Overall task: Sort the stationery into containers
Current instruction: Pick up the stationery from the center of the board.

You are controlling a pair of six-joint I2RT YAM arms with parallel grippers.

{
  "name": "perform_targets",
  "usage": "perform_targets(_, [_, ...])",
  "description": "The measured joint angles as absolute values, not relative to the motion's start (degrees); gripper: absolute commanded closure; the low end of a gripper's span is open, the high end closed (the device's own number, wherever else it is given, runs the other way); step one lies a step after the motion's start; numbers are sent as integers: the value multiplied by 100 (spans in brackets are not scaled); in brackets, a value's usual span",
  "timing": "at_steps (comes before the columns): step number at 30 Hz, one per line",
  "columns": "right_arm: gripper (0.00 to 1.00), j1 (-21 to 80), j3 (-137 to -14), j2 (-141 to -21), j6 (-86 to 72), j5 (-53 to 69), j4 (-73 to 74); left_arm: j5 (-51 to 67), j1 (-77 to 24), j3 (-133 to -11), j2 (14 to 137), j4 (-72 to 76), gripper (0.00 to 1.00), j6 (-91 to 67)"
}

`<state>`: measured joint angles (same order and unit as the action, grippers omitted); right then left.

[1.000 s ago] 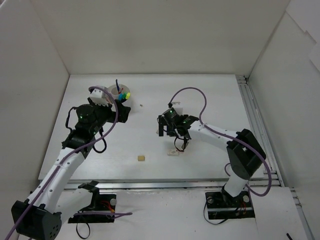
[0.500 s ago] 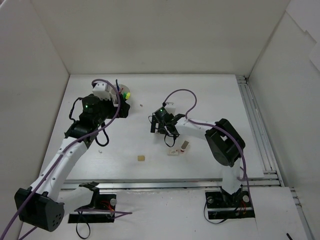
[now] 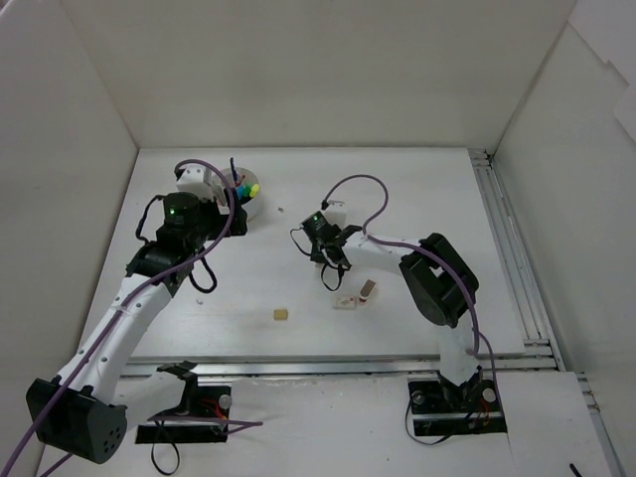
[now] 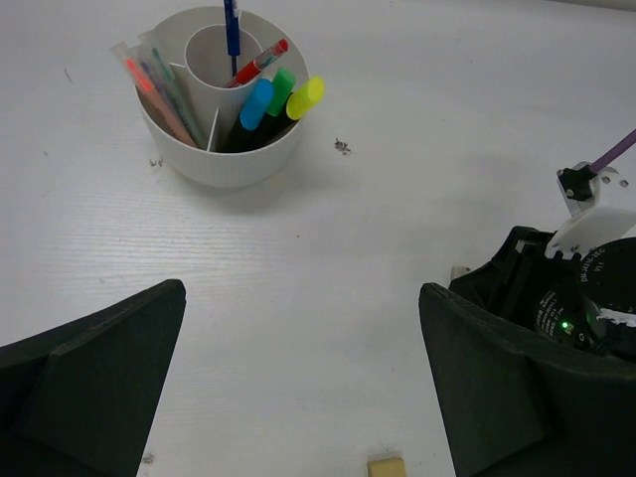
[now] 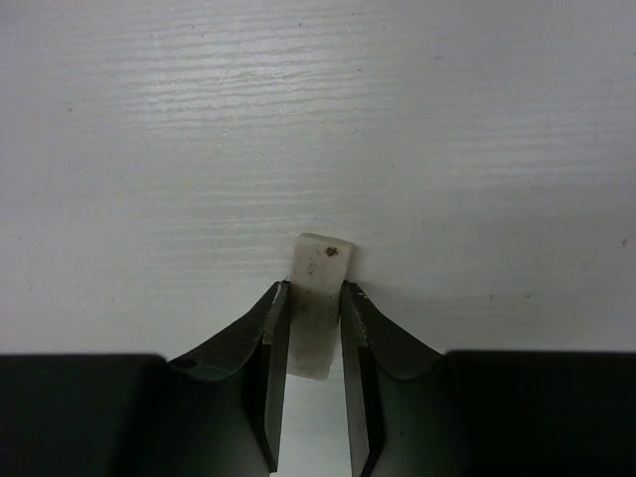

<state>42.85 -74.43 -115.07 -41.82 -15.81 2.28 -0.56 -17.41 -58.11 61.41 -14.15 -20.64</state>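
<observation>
A small white eraser [image 5: 323,260] lies on the table, and my right gripper [image 5: 314,288] is shut on it, one finger pressed to each long side. From above, the right gripper [image 3: 326,266] points down at mid-table and hides that eraser. The white divided pot [image 4: 224,164] holds a blue pen [image 4: 232,25], a red pen [image 4: 260,62], pink pens [image 4: 149,84] and markers with blue, green and yellow caps [image 4: 281,91]. My left gripper [image 4: 301,298] hangs open over bare table short of the pot [image 3: 238,199], holding nothing.
A beige eraser [image 3: 282,314] lies near the front, also low in the left wrist view as the beige eraser [image 4: 386,466]. Another white eraser [image 3: 346,302] and a small brownish piece [image 3: 368,290] lie right of it. White walls enclose the table.
My right gripper has swung left and away from the two pieces at the front, then closed on the white eraser. The left arm has drawn back slightly from the pot.
</observation>
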Motion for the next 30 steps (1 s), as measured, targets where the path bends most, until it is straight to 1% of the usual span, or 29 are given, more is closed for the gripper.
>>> perform_targets(2, [100,4316,-7424,-11493,-4049,-1627,198,-156,-1741,-5811,6141,-1448,0,-2064])
perform_targets(5, [100,4410,-7301,-11375,-3544,-1640,204,-104,-1741,-5811,6141,-1448,0,-2051])
perform_targets(8, [100,4560,-6827,-10949,-2805,-1422,-58,290,-1741,-5811,6156,-1441,0,-1986])
perform_targets(11, [100,4648,-5861,-10044,-2016,-626,-814,773,-1741,-5811,6257,-1433,0,-1981])
perform_targets(15, [100,4692,-4779,-8790,-1262,384,-1949,1758,-1745,-5690,6477,-1214,0,-2021])
perform_targets(20, [100,4698,-4381,-7999,-617,1066,-2744,3033,-1855,-5245,6584,-790,0,-2128])
perform_targets(27, [100,4731,-4143,-7352,-97,1653,-3175,4034,-2386,-5129,6744,-340,0,-2139])
perform_targets(29, [100,4731,-4104,-7205,27,1745,-3159,4119,-2480,-5129,6781,-248,4,-2145])
perform_targets(30, [100,4729,-4082,-7144,60,1769,-3166,4139,-2486,-5129,6790,-226,10,-2143])
